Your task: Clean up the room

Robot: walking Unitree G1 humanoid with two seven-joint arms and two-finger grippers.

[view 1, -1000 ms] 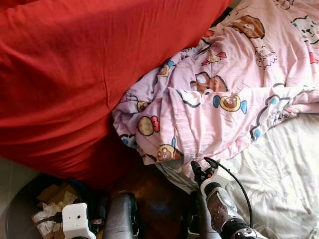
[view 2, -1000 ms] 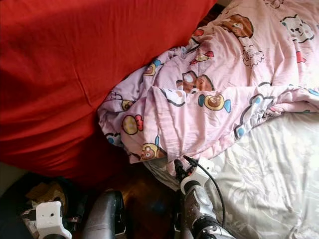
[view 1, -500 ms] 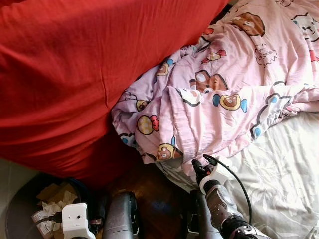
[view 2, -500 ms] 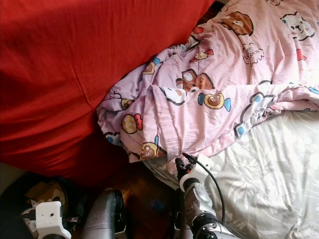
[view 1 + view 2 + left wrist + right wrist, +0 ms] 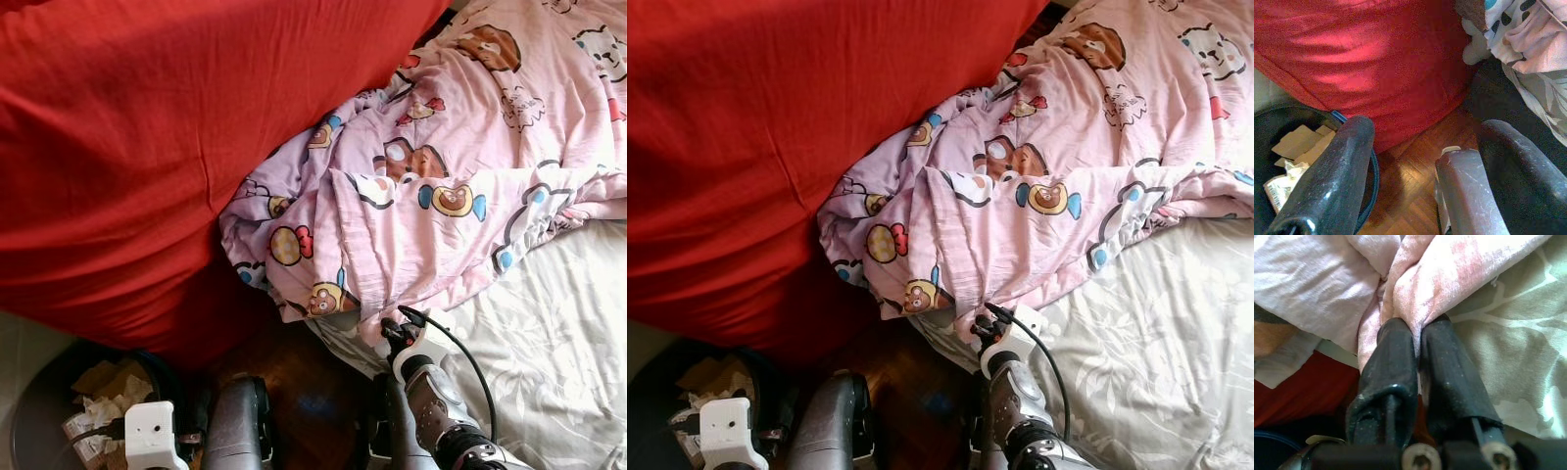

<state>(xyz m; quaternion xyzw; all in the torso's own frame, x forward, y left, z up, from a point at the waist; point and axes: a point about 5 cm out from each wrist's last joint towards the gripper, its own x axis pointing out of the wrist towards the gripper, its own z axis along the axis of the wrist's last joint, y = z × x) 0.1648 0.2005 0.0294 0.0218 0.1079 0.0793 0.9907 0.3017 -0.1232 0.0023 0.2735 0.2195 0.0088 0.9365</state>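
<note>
Home bedroom — bed with pale sheet; cartoon-print duvet; wood floor; wastebasket.

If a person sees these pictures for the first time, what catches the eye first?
A huge red cushion takes up the robot's left side. Beside it, on the right, a pink quilt with cartoon prints lies crumpled on the pale bed sheet. The right gripper is shut on the quilt's lower edge; near the left gripper stands a dark bin with paper scraps.
</note>
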